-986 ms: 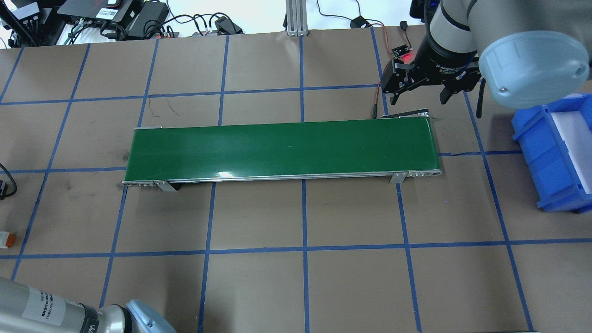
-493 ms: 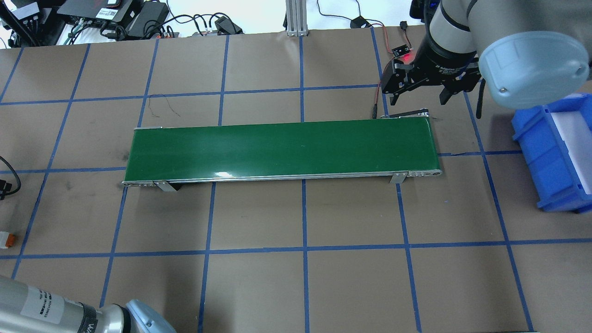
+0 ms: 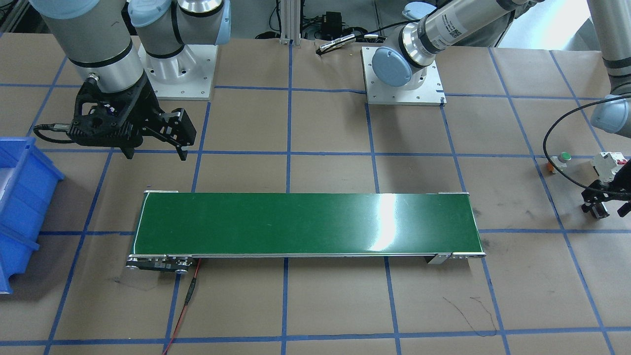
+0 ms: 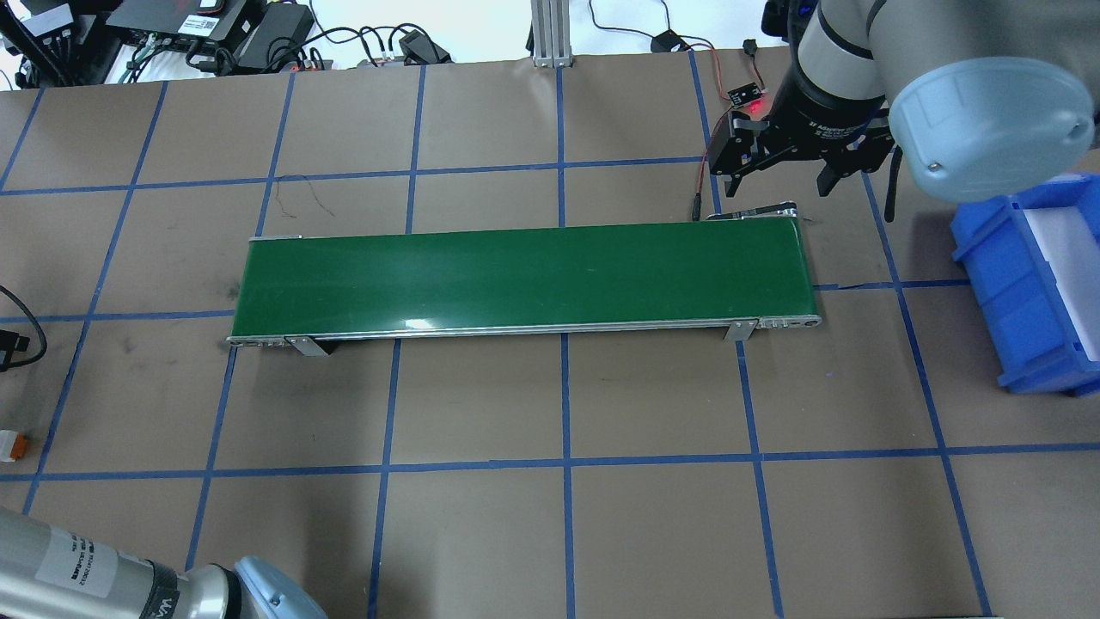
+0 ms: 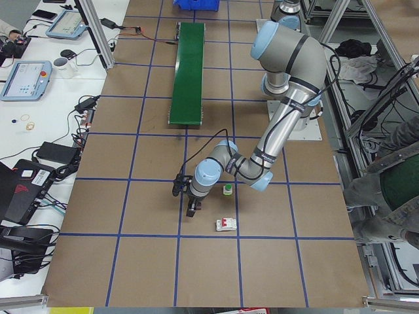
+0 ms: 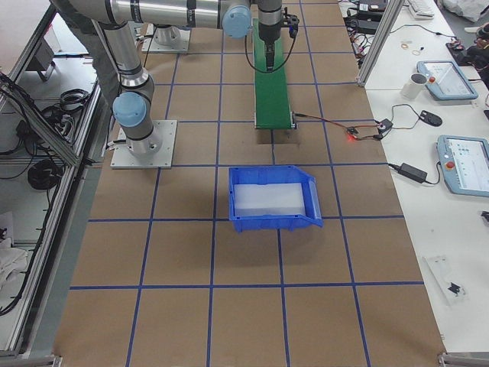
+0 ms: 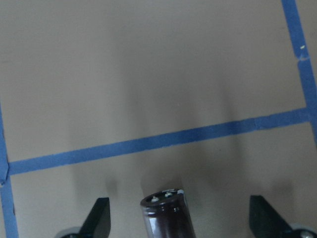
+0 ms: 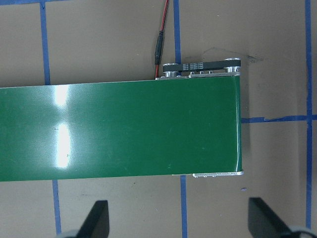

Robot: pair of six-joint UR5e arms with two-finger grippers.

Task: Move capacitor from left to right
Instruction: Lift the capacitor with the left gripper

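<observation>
The capacitor [image 7: 166, 214], a stubby dark brown cylinder, lies on the brown paper between the tips of my left gripper [image 7: 179, 210]. The gripper is open, with its fingers [image 7: 100, 215] wide apart and clear of the part. In the front-facing view the left gripper [image 3: 602, 208] is low over the table at the far right edge. It also shows in the exterior left view [image 5: 190, 198]. My right gripper [image 4: 778, 179] is open and empty. It hovers by the far right end of the green conveyor belt [image 4: 524, 275].
A white-and-orange button with a green cap [image 3: 563, 158] and a white circuit breaker with a red switch [image 3: 610, 165] sit close to the left gripper. A blue bin [image 4: 1031, 284] stands right of the belt. A red wire and a small lit sensor board [image 4: 746, 94] lie behind the belt's right end.
At the overhead view's left edge the left arm's cable and black gripper part have shifted a little to the right. The right arm has not moved.
</observation>
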